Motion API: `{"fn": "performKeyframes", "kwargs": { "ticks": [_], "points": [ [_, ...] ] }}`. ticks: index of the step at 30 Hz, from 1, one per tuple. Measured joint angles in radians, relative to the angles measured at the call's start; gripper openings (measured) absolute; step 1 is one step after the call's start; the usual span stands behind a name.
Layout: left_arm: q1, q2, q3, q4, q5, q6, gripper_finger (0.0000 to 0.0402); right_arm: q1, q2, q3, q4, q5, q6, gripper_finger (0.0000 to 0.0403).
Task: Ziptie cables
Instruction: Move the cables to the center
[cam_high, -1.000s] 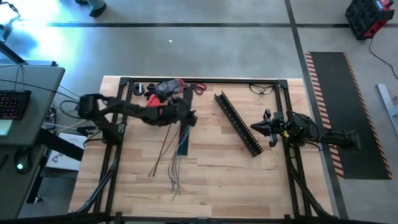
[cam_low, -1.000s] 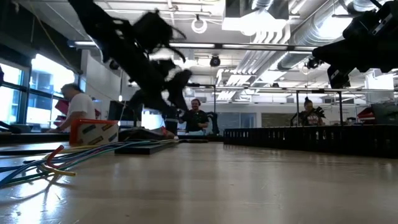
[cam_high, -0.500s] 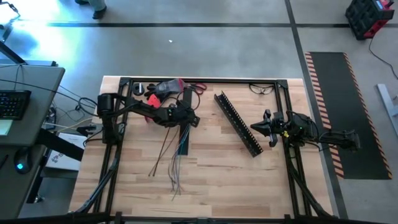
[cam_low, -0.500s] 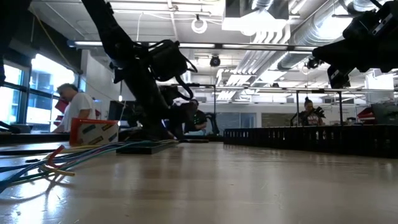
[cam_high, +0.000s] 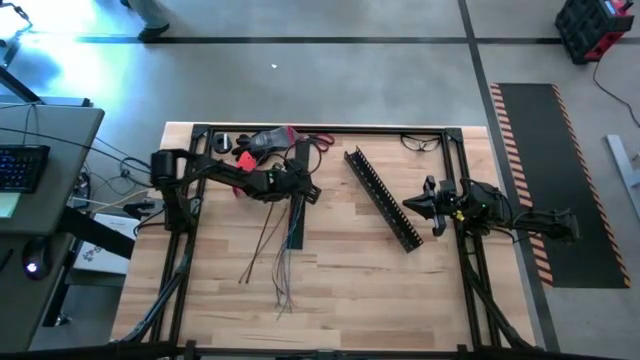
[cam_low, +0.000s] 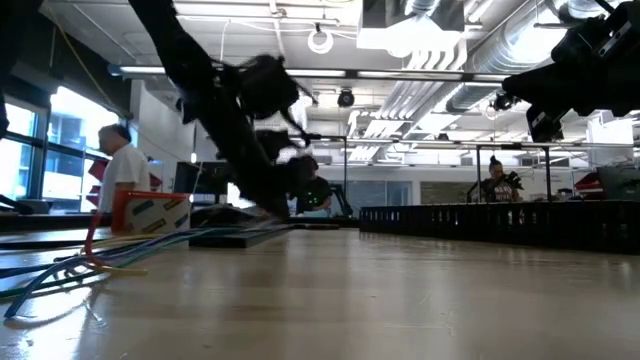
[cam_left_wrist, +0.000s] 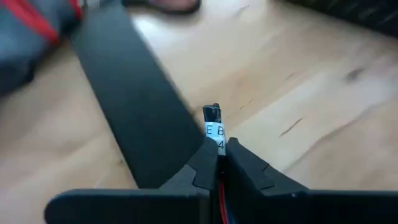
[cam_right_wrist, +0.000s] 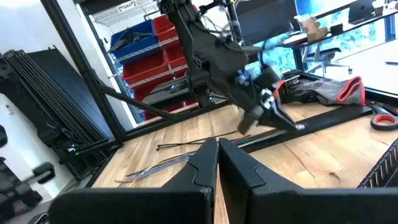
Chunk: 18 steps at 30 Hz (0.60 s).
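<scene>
The cables (cam_high: 280, 250) lie as a loose bunch on the wooden table. Their far ends are under my left gripper (cam_high: 300, 193). Their splayed free ends (cam_low: 80, 265) point toward the near edge. In the left wrist view my left gripper (cam_left_wrist: 221, 149) is shut on a cable end with a white label (cam_left_wrist: 214, 129). A flat black strip (cam_left_wrist: 143, 118) lies right beside it. My right gripper (cam_high: 428, 205) waits shut at the table's right side, above the tabletop and touching nothing. My left gripper pinches the labelled cable end (cam_left_wrist: 214, 132) between its two fingers; a red wire (cam_left_wrist: 221, 193) shows farther back in the gap. The labelled tip sticks out past the fingertips. The fingers slant down from the table's left. The rest of the bunch lies slack on the table.
A long black slotted channel (cam_high: 385, 200) lies slantwise right of centre. The flat black strip (cam_high: 294, 235) runs alongside the cables. A red-and-grey heap (cam_high: 265, 140), scissors (cam_high: 318, 140) and glasses (cam_high: 422, 142) sit along the far edge. People sit in the room behind.
My left gripper has sunk toward the far end of the cables and moved slightly toward the table's right edge. In the low view the cables' near free ends have shifted, and one now stands up higher.
</scene>
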Motion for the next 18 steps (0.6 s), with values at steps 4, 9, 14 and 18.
{"fn": "performKeyframes", "kwargs": {
  "ticks": [4,9,14,18],
  "points": [
    [-0.042,-0.14,0.013,0.008,-0.016,0.096,0.0004,0.0,0.0,0.0,0.0,0.0,0.0,0.0],
    [-0.167,-0.372,0.021,0.074,-0.025,0.263,0.0002,0.0,0.0,0.0,0.0,0.0,0.0,0.0],
    [-0.394,-0.598,0.022,0.162,-0.029,0.439,0.0,0.0,0.0,0.0,0.0,0.0,0.0,0.0],
    [-0.607,-0.723,0.022,0.245,-0.05,0.516,0.0,0.0,0.0,0.0,0.0,0.0,0.0,0.0]
  ]
}}
